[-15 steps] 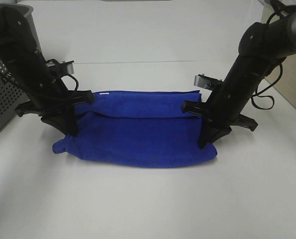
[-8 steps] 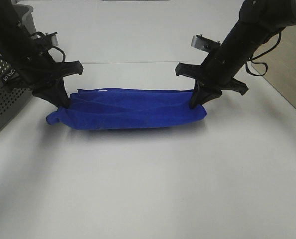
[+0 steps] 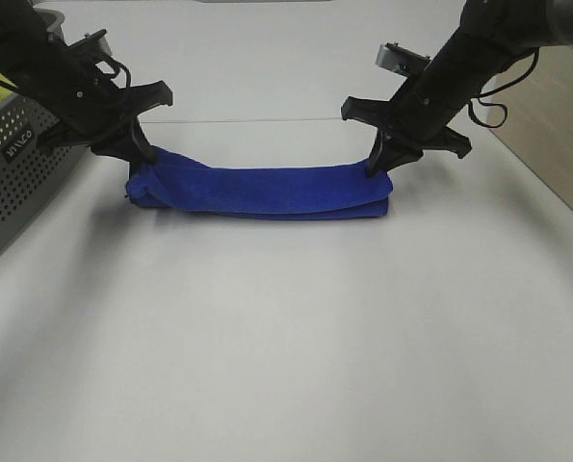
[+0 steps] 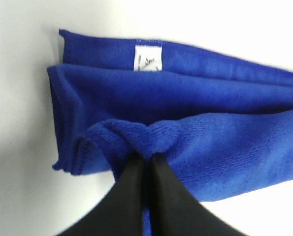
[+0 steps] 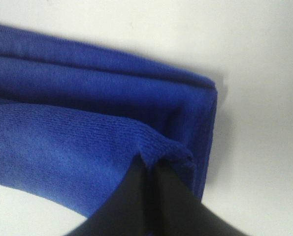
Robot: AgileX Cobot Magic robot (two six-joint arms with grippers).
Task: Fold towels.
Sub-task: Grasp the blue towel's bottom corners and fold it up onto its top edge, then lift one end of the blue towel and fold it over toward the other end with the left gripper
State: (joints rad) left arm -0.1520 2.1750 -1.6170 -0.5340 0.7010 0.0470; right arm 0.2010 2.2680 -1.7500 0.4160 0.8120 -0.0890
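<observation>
You have a royal-blue towel (image 3: 267, 191) of soft, nubby matt cloth with stitched hems and a smooth white tag (image 4: 148, 58); beneath the towel the white table (image 3: 296, 346) looks smooth and faintly sheened.

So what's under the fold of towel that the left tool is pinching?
Under the pinched fold of the towel, two more blue layers show, one carrying a white tag. The left tool hides what is directly beneath its tips.

The towel (image 3: 267, 190) is royal blue with a white tag (image 4: 148, 58), the perforated basket (image 3: 16, 168) grey.
</observation>
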